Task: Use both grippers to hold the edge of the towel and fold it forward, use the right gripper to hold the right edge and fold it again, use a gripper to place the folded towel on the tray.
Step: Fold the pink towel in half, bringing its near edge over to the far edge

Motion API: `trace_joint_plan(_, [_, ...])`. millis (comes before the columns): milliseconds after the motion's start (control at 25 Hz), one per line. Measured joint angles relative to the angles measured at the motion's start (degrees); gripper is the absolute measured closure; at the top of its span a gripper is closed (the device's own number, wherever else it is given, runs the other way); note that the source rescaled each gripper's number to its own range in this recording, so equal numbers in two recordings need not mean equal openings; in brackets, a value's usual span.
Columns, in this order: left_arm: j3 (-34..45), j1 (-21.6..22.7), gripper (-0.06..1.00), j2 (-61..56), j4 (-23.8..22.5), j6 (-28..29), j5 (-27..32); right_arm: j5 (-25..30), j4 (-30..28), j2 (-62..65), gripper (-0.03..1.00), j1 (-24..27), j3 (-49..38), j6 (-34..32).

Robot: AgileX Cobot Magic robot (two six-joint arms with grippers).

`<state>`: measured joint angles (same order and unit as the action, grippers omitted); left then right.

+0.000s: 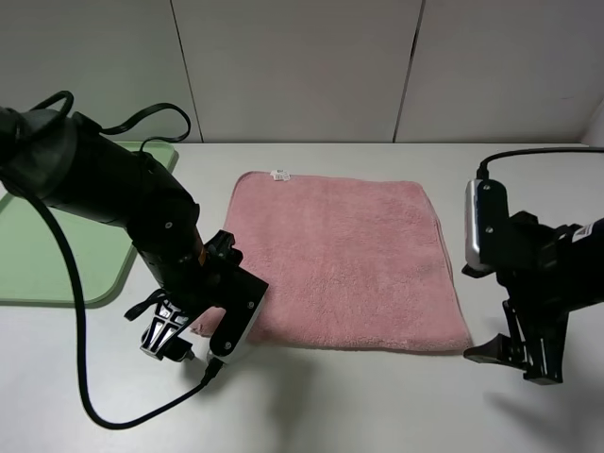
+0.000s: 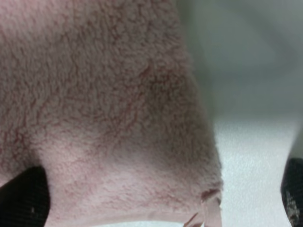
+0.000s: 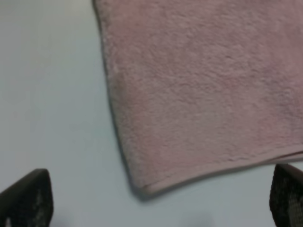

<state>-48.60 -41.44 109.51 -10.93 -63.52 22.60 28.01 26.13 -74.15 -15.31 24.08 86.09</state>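
Across the white table [image 1: 377, 415], flat and unfolded: the pink towel [image 1: 344, 260], roughly square, lying in the middle with no fold made yet. Well off to the left, apart from the cloth: the pale green tray [image 1: 57, 255], bare where visible (partly hidden behind the left arm).

Low over the near left corner: the left gripper [image 1: 184, 349], jaws wide apart, clamped on nothing. In its wrist view, fluffy cloth fills only part of the gap between the two dark fingertips [image 2: 21, 198]. Resting on the pile or just above it: cannot tell.

Outboard of the near right corner [image 3: 142, 189], over bare table: the right gripper [image 1: 514, 363], jaws equally wide, holding nothing. In its wrist view, that corner lies ahead, between the fingers [image 3: 26, 198] but not reached.

The deciding relation, as a judgement: left much the nearer, practically on its corner. Right short of its own, with the towel lying inward from it, so likely an inward shift before any pinch.

Along the front, running side to side from one gripper toward the other: the near edge of the towel [image 1: 359, 345]. Fold direction therefore away from the robot, toward the far hem with its white tag [image 1: 279, 174].

Smallest of all, at the left corner: the pink loop [image 2: 208, 215].
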Motion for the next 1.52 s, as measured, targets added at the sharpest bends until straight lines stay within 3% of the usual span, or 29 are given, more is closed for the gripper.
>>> trace_joint_plan(200, [0.0, 0.0, -0.04, 0.0, 0.0, 0.0, 0.0, -9.07, -0.2, -0.08, -0.03, -0.45, -4.43, -0.05])
trace_joint_plan(720, [0.0, 0.0, -0.04, 0.0, 0.0, 0.0, -0.05, -16.71, -0.32, -13.91, -0.03, -0.45, -5.0, -0.05])
trace_joint_plan(1040, [0.0, 0.0, -0.04, 0.0, 0.0, 0.0, -0.09, -17.77, -0.26, -13.91, -0.03, -0.65, -4.99, 1.27])
trace_joint_plan(1320, [0.0, 0.0, -0.04, 0.0, 0.0, 0.0, -0.09, -18.63, -0.26, -14.04, -0.03, -7.21, -4.99, 2.58])
trace_joint_plan(1520, [0.0, 0.0, -0.04, 0.0, 0.0, 0.0, -0.09, -19.99, -0.36, -16.56, -0.03, -8.16, -4.93, 2.87])
